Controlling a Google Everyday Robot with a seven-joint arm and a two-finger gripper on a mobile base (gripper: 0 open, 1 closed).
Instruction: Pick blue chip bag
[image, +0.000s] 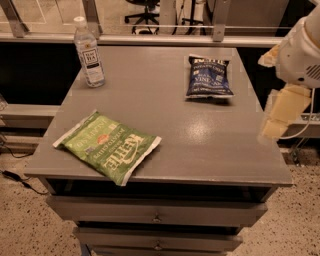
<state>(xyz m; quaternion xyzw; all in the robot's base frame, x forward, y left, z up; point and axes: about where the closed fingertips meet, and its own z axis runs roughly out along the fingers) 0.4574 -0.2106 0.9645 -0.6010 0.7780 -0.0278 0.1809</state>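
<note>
The blue chip bag (209, 77) is a small dark navy Kettle bag with white lettering. It lies flat on the far right part of the grey table (200, 145). My gripper (279, 114) hangs from the white arm (300, 50) at the right edge of the view, beyond the table's right side. It is to the right of the bag, nearer the camera, and apart from it. Nothing shows in the gripper.
A larger green Kettle bag (107, 146) lies at the table's front left. A clear water bottle (88, 52) stands upright at the far left. Drawers (155, 217) sit below the tabletop. A railing (150, 37) runs behind the table.
</note>
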